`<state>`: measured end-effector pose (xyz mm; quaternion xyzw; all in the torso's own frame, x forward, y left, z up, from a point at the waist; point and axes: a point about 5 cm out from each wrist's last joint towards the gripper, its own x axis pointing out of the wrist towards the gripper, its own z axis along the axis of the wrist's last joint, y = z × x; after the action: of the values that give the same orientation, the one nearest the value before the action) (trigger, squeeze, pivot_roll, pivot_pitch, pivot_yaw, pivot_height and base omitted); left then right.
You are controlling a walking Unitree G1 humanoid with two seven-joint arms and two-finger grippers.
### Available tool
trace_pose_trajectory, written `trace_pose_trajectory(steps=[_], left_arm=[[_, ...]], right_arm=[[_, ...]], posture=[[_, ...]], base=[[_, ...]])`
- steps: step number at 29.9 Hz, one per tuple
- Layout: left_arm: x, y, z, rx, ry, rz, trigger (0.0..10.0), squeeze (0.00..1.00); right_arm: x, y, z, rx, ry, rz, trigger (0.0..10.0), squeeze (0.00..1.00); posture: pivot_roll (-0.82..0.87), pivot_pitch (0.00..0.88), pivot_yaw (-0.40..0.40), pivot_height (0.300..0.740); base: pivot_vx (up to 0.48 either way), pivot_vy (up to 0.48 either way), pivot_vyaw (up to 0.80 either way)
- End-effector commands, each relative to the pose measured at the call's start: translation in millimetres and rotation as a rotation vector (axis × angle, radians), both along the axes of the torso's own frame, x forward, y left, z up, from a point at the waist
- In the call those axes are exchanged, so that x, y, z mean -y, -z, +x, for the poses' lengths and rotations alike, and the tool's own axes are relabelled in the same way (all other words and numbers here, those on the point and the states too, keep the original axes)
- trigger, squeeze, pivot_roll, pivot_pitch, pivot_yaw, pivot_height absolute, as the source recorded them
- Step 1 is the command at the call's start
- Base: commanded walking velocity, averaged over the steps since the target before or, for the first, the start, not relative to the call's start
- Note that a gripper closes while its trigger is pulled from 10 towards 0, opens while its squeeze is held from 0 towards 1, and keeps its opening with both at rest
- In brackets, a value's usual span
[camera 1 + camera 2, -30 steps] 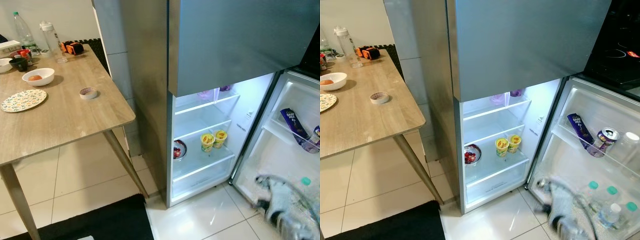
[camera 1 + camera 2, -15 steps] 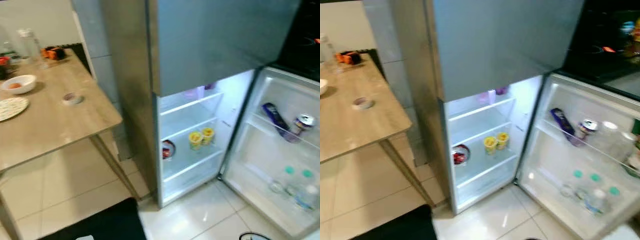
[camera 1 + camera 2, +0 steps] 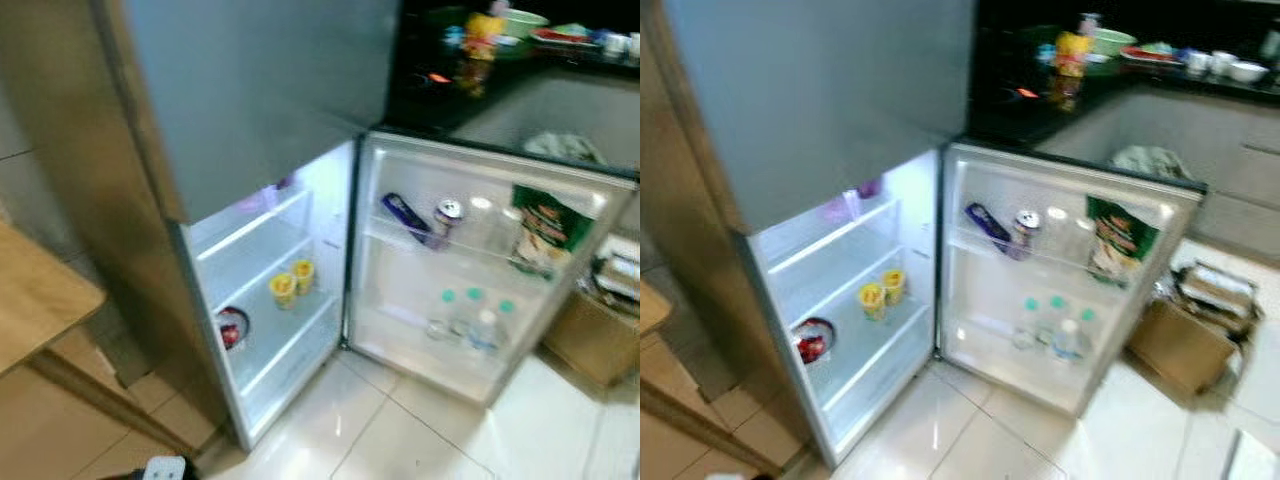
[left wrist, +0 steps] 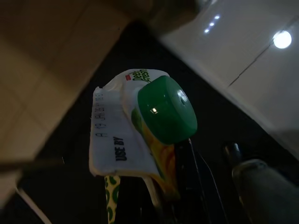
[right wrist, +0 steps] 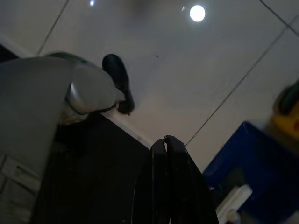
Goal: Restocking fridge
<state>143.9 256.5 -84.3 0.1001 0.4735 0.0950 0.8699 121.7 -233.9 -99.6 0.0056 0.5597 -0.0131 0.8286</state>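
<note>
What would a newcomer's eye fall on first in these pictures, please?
The lit fridge stands open, two yellow cups on a shelf, and bottles and a green bag in its door. In the left wrist view, the left claw holds a green-capped carton.

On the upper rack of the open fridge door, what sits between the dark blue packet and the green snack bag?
In the left eye view, between the dark blue packet and the green snack bag stands a drink can, then something pale and too blurred to identify.
</note>
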Motion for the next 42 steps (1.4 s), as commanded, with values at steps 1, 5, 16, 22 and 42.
trace_pose_trajectory(steps=[1, 5, 16, 22, 42], left_arm=[[3.1, 5, -10.9, -0.036, 0.011, 0.004, 10.0, 0.00], [4.8, 7, -14.8, -0.048, 0.014, 0.000, 10.0, 0.00], [15.0, 10, -15.0, -0.042, -0.028, -0.037, 10.0, 0.00], [14.4, 10, -14.6, -0.018, -0.114, -0.078, 10.0, 0.00], [11.6, 8, -11.2, 0.021, -0.248, -0.185, 10.0, 0.00]], right_arm=[[-4.1, 1, 1.3, -0.002, -0.027, -0.004, 10.0, 0.00], [-5.1, 1, 1.2, -0.004, -0.037, -0.006, 10.0, 0.00], [-3.1, -2, 9.4, 0.002, -0.090, -0.035, 10.0, 0.00], [-0.3, -5, 17.2, 0.032, -0.070, -0.045, 10.0, 0.00], [-1.0, -13, 38.9, 0.061, -0.113, -0.058, 10.0, 0.00]], posture=[[-0.05, 0.000, 0.032, 0.740], [-0.06, 0.000, 0.030, 0.740], [-0.08, 0.000, 0.033, 0.740], [-0.08, 0.000, 0.032, 0.740], [-0.11, 0.000, 0.025, 0.740]], base=[[0.000, 0.000, -0.80], [0.000, 0.000, -0.80], [0.000, 0.000, -0.80], [0.000, 0.000, -0.80], [0.000, 0.000, -0.24]])
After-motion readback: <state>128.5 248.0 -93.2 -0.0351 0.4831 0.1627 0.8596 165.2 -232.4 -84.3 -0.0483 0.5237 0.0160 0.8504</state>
